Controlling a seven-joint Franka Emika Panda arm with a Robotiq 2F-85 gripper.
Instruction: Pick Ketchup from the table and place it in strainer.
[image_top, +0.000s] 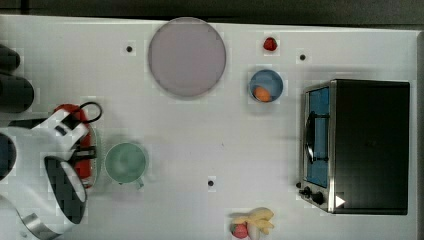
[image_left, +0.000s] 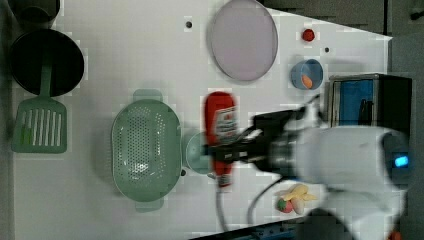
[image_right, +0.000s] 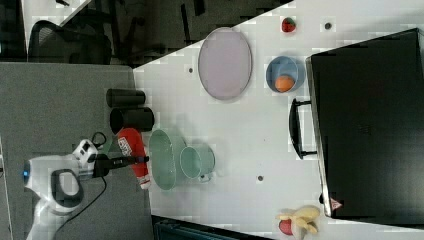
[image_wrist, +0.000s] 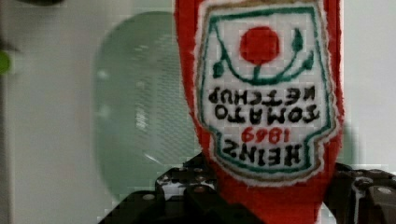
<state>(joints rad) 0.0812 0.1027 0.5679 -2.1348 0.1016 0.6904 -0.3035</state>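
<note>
Above table (image_left: 125, 60), gripper (image_left: 226, 152) clasping Ketchup (image_left: 220, 120)

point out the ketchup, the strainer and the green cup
Ketchup (image_left: 223, 120), left view, white label on its body
strainer (image_left: 145, 150), left view, perforated bottom
green cup (image_top: 125, 162), top view, inside of the bowl

The Ketchup (image_wrist: 261, 98) bottle's white label reads, upside down in the wrist view, "HEINZ" at six o'clock of the label, red "1869" above it, then "TOMATO" and "KETCHUP", with a red tomato emblem at twelve o'clock. No other text is readable.
</note>
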